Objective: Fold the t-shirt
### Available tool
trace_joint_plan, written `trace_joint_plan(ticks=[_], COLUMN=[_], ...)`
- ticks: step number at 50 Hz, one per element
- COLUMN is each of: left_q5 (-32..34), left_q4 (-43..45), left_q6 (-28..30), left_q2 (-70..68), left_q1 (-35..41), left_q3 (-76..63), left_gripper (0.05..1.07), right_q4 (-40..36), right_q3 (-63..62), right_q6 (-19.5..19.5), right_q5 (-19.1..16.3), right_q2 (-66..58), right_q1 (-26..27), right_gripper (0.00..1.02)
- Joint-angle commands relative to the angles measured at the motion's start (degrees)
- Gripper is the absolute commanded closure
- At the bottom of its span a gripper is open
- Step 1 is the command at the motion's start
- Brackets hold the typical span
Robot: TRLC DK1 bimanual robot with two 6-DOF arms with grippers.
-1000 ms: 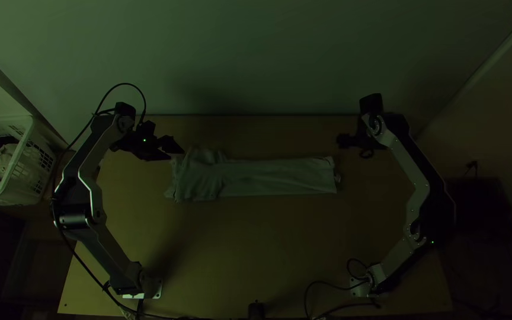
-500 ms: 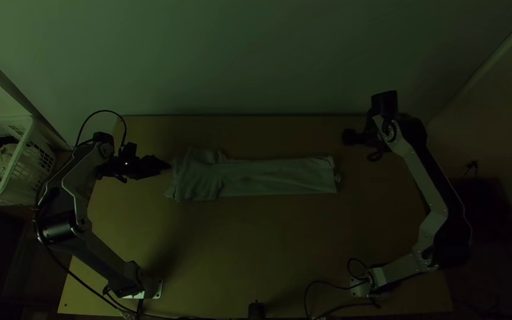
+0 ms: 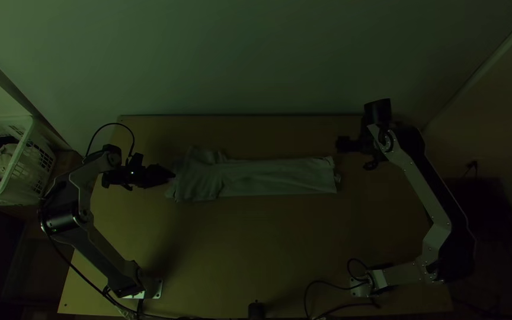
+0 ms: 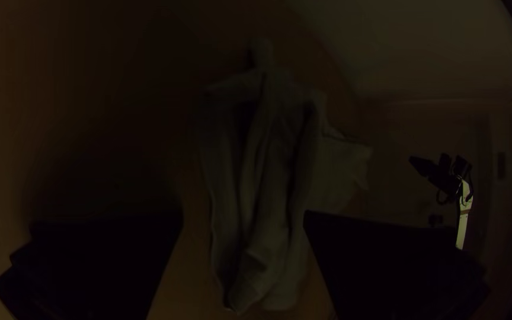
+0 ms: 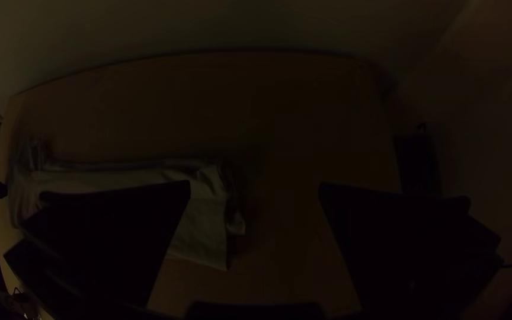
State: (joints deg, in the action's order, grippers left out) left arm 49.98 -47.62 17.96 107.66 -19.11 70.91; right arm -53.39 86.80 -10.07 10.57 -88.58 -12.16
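Shirt (image 3: 268, 177) laid out long and narrow across the table (image 3: 256, 249), a bit beyond the middle, toward the wall (image 3: 256, 59): that is what I see from here. It is folded into a strip. Most of it runs fairly flat and straight, but the left end is wider and rumpled, with ridges and loose folds bunched together. The right end is cut off squarer, a small crumpled bit of cloth poking out past it.

At the rumpled end hangs the left gripper (image 3: 172, 174), its tips right by the cloth; I can't tell whether they touch. Its two black fingers stand well apart, and in the left wrist view the ridges of cloth show in the gap between them. I make out nothing pinched there.

Over on the other side, the right gripper (image 3: 342, 144) is held near the squarer end, a little toward the wall from it. Its claw is spread too, with bare wood showing between the fingers, so it grips nothing.

Off to the left stands a white basket (image 3: 31, 172) with pale and dark things heaped inside. Cables (image 3: 327, 284) curl by the right arm's base.
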Motion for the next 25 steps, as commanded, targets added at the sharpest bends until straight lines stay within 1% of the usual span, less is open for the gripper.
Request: trace_joint_plan(ticks=[1, 16, 25], left_q5=[0.3, 0.3, -0.05], left_q4=[1.38, 3.23, 7.01], left_q6=[-1.78, -5.83, -10.31], left_q2=[3.09, 3.09, 2.82], left_q1=[1.27, 4.79, 9.01], left_q3=[-1.57, -1.66, -2.71], left_gripper=[0.1, 0.1, 0.1], right_q4=[-0.14, -0.14, -0.14], right_q3=[-1.38, -2.78, -2.87], right_q6=[-1.18, -1.71, -1.98], right_q5=[0.15, 0.42, 0.51], right_q2=[1.65, 1.92, 2.09], right_q1=[-0.76, -1.28, -1.81], right_gripper=[0.03, 0.03, 0.03])
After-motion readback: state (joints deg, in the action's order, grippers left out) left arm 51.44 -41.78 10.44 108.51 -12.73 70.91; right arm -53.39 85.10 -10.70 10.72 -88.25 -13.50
